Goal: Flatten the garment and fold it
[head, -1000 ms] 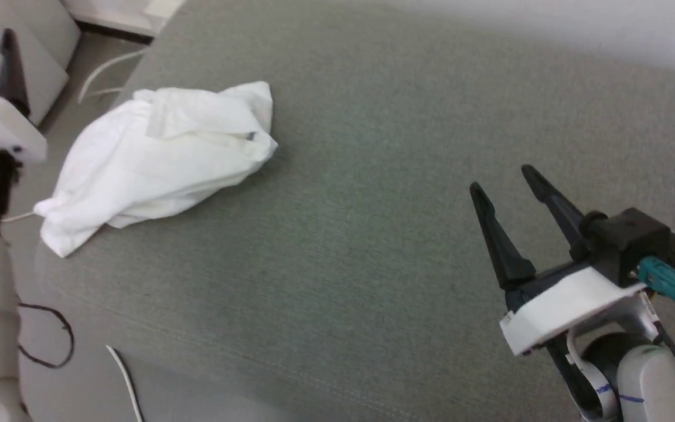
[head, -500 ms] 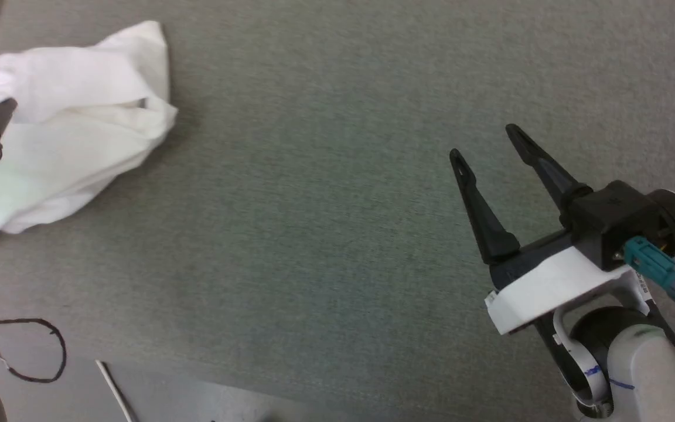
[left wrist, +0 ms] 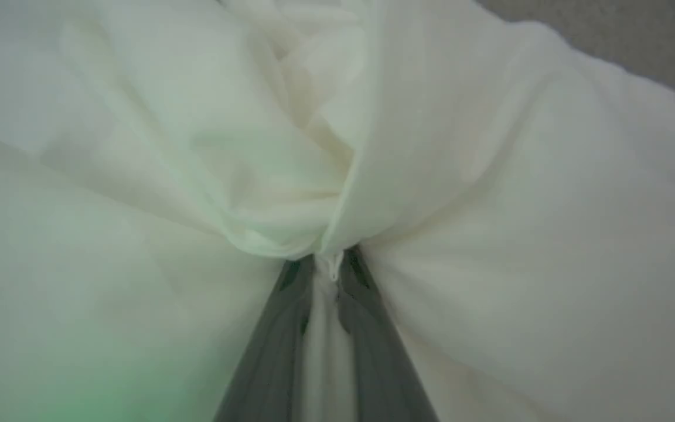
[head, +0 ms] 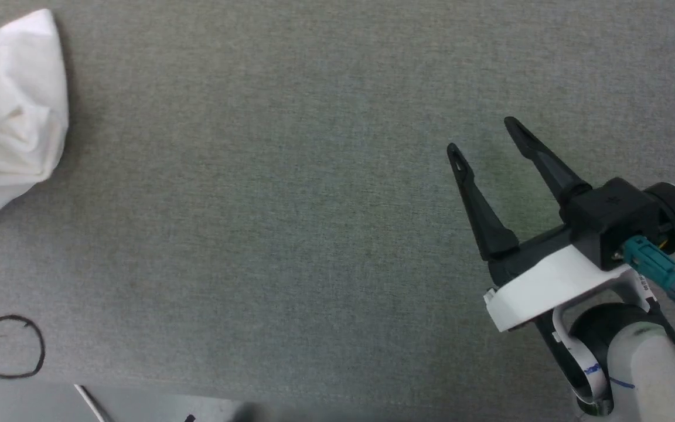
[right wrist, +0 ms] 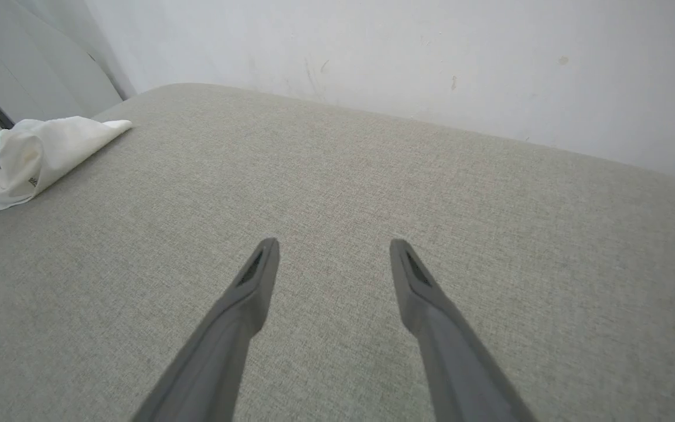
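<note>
Garment [head: 15,111] lies bunched at the left edge of the grey worktop [head: 290,205], neither flattened nor folded. Left gripper [left wrist: 329,266] is pinched on one fold of it. Right gripper [head: 483,136] stands open over bare worktop, well apart. Judged barely begun.

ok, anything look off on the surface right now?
The garment lies bunched in a heap at the left of the grey surface, not flat; the left gripper pinches a fold. A loose black cable loop lies nearer the robot.
</note>
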